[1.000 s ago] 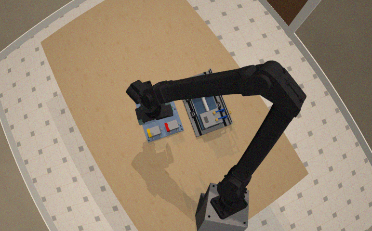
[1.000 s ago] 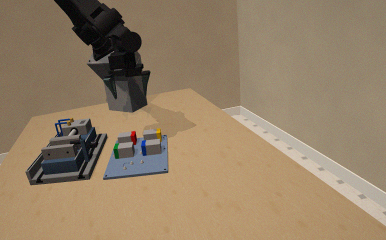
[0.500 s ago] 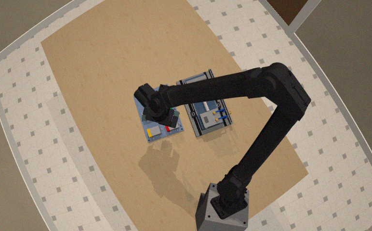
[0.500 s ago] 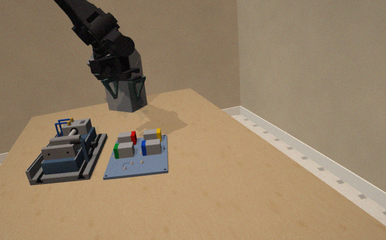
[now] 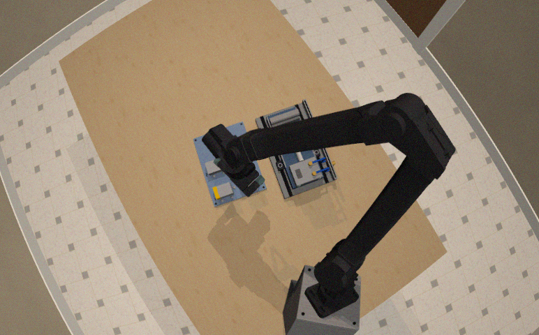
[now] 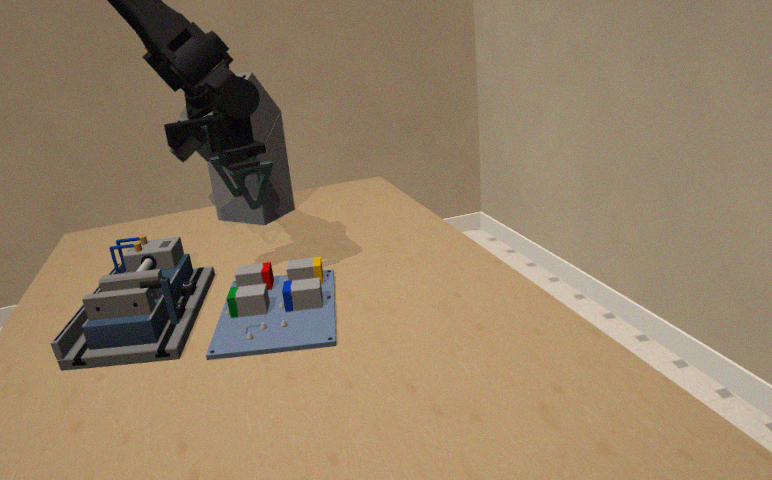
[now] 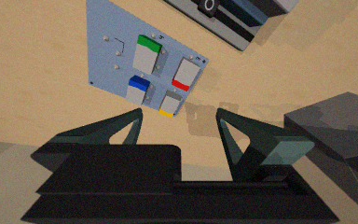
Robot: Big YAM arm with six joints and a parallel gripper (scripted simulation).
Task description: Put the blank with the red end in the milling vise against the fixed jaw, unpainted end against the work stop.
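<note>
The blank with the red end (image 6: 253,274) (image 7: 185,73) lies on the blue plate (image 6: 295,334) (image 7: 103,61) (image 5: 201,151), in the back row on the side nearest the vise. In the top view my arm hides it. The milling vise (image 5: 302,176) (image 6: 134,297) (image 7: 232,19) stands beside the plate, its hosed block at the far end in the exterior view, and nothing lies between its jaws. My gripper (image 5: 239,171) (image 6: 249,199) (image 7: 179,112) is open and empty. It hangs high above the table, over the plate's edge nearest my base.
Three other blanks lie on the plate: green-ended (image 6: 247,299) (image 7: 145,56), blue-ended (image 6: 304,293) (image 7: 137,90) and yellow-ended (image 6: 304,268) (image 7: 170,105) (image 5: 223,190). Small pegs (image 6: 263,325) stand on the plate's front half. My grey base pedestal (image 5: 322,307) (image 6: 271,178) stands at the table's edge.
</note>
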